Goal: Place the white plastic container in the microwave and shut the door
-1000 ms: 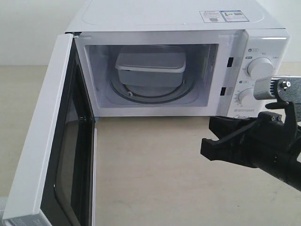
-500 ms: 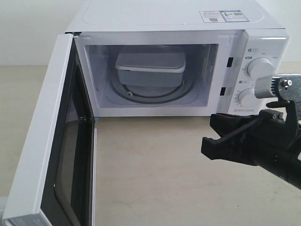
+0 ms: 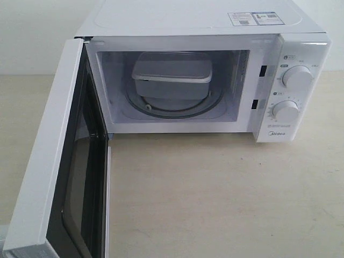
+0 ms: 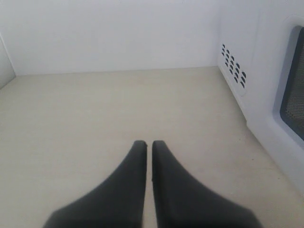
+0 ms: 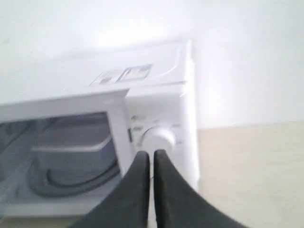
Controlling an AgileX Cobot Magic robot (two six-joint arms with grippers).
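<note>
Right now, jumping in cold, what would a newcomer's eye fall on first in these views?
The white countertop microwave stands with its white, dark-windowed door swung wide open on the exterior view's left. Inside, the translucent white lidded plastic container sits on the glass turntable. The black left gripper and right gripper both show shut in their wrist views, holding nothing.

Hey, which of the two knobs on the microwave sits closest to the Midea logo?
The lower knob, just above the Midea logo. The upper knob sits higher, nearer the top edge of the microwave.
</note>
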